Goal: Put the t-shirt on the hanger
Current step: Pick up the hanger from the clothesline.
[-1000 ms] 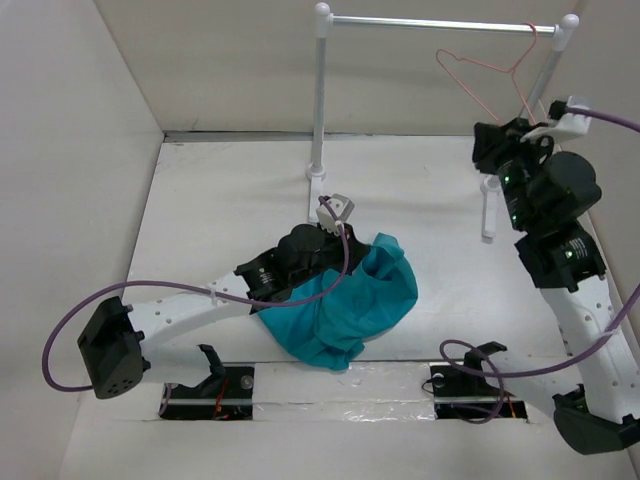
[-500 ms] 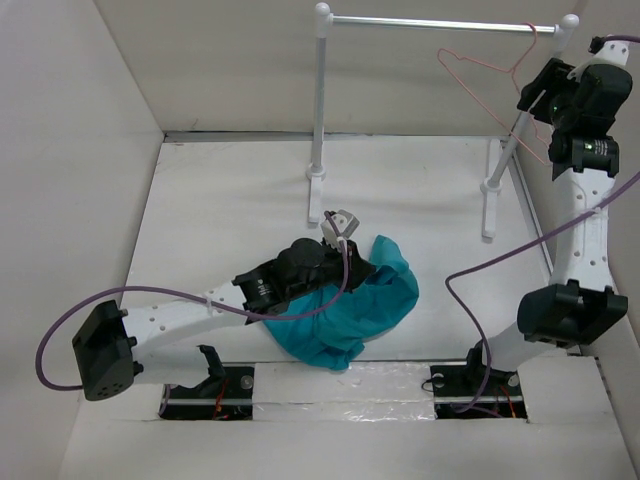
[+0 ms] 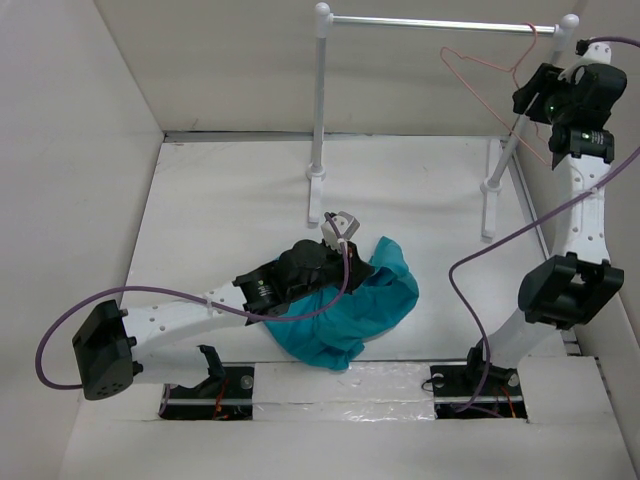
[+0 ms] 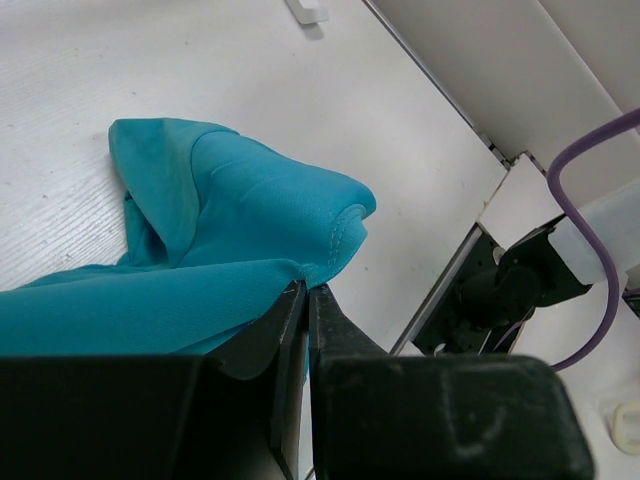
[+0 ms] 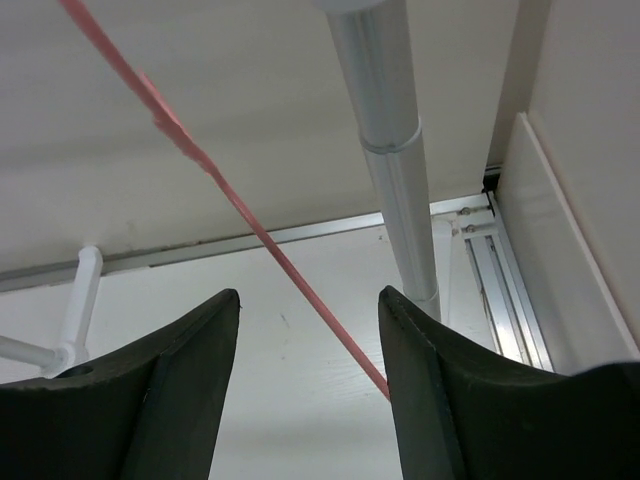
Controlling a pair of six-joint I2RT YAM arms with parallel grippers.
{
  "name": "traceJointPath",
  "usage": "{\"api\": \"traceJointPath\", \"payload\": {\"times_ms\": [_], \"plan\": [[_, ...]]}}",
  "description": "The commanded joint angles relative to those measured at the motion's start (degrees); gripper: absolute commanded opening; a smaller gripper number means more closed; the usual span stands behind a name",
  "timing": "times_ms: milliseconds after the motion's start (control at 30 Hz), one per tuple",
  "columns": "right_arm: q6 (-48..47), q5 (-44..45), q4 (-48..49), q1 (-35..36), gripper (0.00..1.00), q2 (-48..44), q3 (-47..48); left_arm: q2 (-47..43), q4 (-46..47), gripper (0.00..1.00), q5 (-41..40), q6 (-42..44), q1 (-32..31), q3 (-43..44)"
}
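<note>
A: What do we see at the left side of the desk [image 3: 230,200]?

B: We see the left arm reaching in from the near left corner, well above the surface. Its end effector [image 4: 307,300] is closed, fingers pressed together on a fold of the t-shirt [image 4: 200,250].

A: And where do we place the t-shirt itself?

B: We place it close to the near edge, about midway along it. It is a crumpled teal heap [image 3: 350,310] resting on the desk, partly under the left wrist. In the left wrist view, a stitched hem curls over right at the fingertips.

A: Moving right, what do we find?

B: We find the clothes rail [image 3: 430,22] standing along the far edge, with white posts and a silver bar. The hanger [image 3: 480,65] hangs by its hook from that bar near the right post, at the far right corner, well apart from the t-shirt.

A: And the right arm?

B: We see it raised high beside the right post, its end effector [image 5: 310,330] up by the hanger. Its fingers [image 5: 190,340] stand apart. In the right wrist view, one pink-red wire of the hanger [image 5: 250,230] slants down through the gap between them. We cannot tell whether the wire touches either finger.
</note>
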Motion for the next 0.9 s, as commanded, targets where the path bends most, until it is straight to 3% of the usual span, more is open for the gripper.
{"api": "traceJointPath", "payload": {"times_ms": [0, 133, 200, 500, 867], "plan": [[-1.6, -1.0, 4.0, 1.1, 0.63, 2.2, 0.0, -1.0, 1.9, 0.00, -0.5, 1.0, 0.1, 1.3], [-3.4, -1.2, 5.4, 2.3, 0.61, 4.1, 0.5, -0.3, 1.9, 0.00, 0.2, 0.8, 0.1, 1.8], [-3.4, -1.7, 6.9, 2.9, 0.56, 4.0, 0.2, -0.6, 3.4, 0.00, 0.6, 0.7, 0.1, 0.5], [-4.1, 3.0, 14.5, 7.2, 0.01, -2.5, -7.7, 1.1, 2.8, 0.00, 0.4, 1.1, 0.1, 1.8], [-4.3, 8.8, 19.2, 11.3, 0.00, -14.8, -14.5, 1.1, 2.9, 0.00, -0.8, 0.9, 0.1, 2.4]]}}
